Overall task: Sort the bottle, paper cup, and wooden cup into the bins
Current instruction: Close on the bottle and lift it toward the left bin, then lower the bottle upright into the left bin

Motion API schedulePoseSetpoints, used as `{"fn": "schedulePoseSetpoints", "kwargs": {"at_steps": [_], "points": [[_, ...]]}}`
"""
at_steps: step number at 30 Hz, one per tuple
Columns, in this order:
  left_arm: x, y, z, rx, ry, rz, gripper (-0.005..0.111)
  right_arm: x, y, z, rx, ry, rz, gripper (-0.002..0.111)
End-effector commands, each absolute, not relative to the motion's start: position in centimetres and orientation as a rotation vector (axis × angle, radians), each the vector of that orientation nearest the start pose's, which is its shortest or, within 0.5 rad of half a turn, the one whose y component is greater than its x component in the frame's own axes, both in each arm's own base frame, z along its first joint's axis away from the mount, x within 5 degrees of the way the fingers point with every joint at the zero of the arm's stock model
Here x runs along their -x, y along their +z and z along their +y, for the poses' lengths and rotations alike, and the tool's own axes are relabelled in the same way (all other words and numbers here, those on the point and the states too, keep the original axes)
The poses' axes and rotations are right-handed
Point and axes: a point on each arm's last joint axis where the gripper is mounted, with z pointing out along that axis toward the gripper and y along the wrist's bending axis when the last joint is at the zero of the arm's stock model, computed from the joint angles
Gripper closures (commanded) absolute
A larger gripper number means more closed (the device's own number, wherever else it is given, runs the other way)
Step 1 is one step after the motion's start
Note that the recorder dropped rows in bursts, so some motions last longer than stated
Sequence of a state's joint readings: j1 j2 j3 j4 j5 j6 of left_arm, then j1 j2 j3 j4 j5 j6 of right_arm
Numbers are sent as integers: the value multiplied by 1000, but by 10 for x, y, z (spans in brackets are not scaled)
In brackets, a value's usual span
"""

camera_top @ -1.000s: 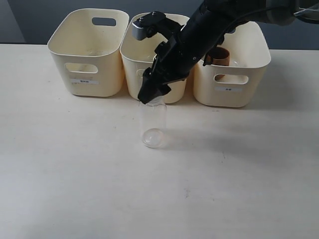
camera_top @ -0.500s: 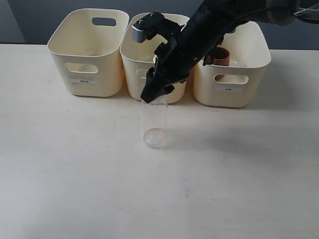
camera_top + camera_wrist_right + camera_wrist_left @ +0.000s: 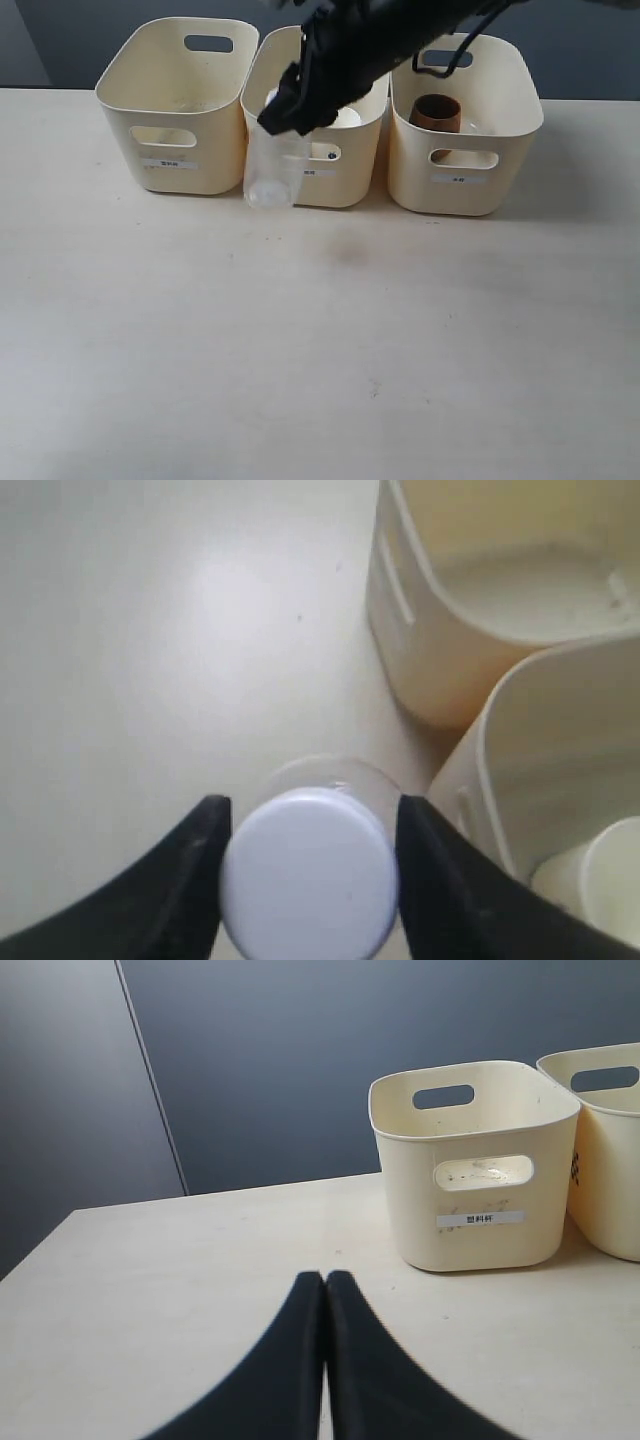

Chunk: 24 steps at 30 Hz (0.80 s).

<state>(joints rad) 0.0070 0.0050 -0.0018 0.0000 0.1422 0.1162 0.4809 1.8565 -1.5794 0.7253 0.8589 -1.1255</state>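
Note:
My right gripper (image 3: 285, 112) (image 3: 312, 818) is shut on the white cap (image 3: 305, 875) of the clear bottle (image 3: 268, 168). The bottle hangs off the table, in front of the gap between the left bin (image 3: 175, 100) and the middle bin (image 3: 335, 175). A white paper cup (image 3: 346, 118) (image 3: 600, 880) stands inside the middle bin. In the right bin (image 3: 465, 150) sits the brown wooden cup (image 3: 435, 112). My left gripper (image 3: 325, 1278) is shut on nothing, low over the table and off to the side of the left bin (image 3: 470, 1175); the exterior view does not show it.
The three bins stand in a row at the back of the pale table (image 3: 320, 350). A dark wall (image 3: 300, 1060) rises behind them. The right arm (image 3: 400, 30) reaches over the middle bin.
The right gripper has lifted the bottle off the table and carried it up, left and toward the bins. The wooden cup and the bins have not moved.

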Motion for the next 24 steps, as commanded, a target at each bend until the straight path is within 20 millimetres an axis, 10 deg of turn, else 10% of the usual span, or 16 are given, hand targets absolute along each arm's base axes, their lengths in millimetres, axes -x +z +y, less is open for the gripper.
{"fn": "schedulePoseSetpoints", "kwargs": {"at_steps": [1, 10, 24], "points": [[-56, 201, 0, -87, 94, 1617, 107, -337, 344, 227, 1324, 544, 1735, 109], [-56, 201, 0, -87, 94, 1617, 107, -329, 366, 262, 1244, 350, 1482, 109], [-56, 201, 0, -87, 94, 1617, 107, -401, 321, 310, 1115, 455, 1610, 109]]}}
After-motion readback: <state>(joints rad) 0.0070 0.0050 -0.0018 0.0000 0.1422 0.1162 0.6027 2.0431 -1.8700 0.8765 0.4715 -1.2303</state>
